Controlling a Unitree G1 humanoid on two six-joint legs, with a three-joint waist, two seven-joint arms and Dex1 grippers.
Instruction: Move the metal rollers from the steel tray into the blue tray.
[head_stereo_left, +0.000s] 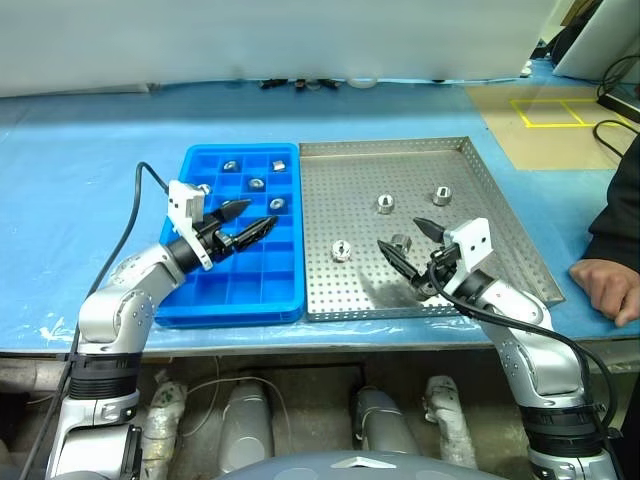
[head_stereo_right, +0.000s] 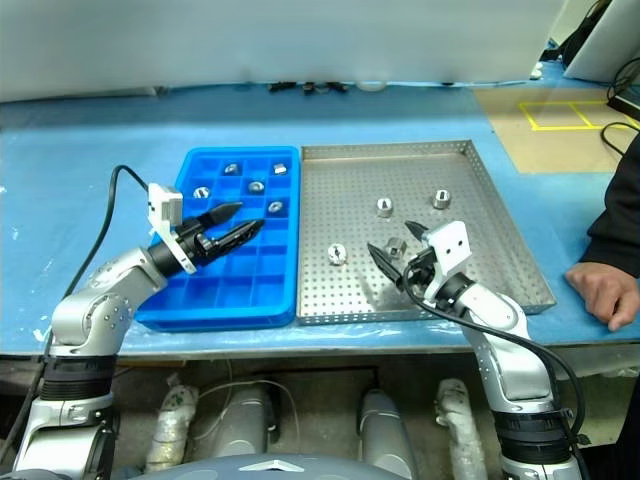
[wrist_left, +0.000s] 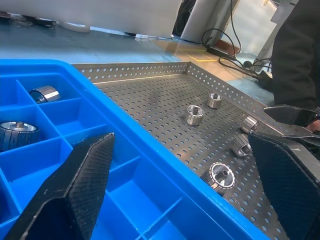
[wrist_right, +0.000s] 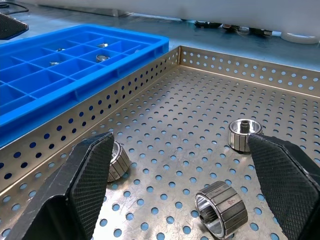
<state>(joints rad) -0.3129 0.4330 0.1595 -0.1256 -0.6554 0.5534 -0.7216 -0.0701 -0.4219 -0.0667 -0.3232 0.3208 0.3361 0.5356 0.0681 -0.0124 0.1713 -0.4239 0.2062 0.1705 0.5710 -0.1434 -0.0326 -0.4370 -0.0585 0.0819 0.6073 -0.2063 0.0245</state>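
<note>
Several metal rollers lie on the steel tray; one roller lies just under my right gripper, which hangs open low over the tray's near part. In the right wrist view that roller lies between the spread fingers, untouched, and others rest close by. The blue tray stands against the steel tray's left side and holds several rollers in its far compartments. Above its middle my left gripper is open and empty, pointing toward the steel tray.
Both trays rest on a blue-covered table. A person's hand lies on the table at the right edge, close to the steel tray's near right corner. Small parts lie along the far edge.
</note>
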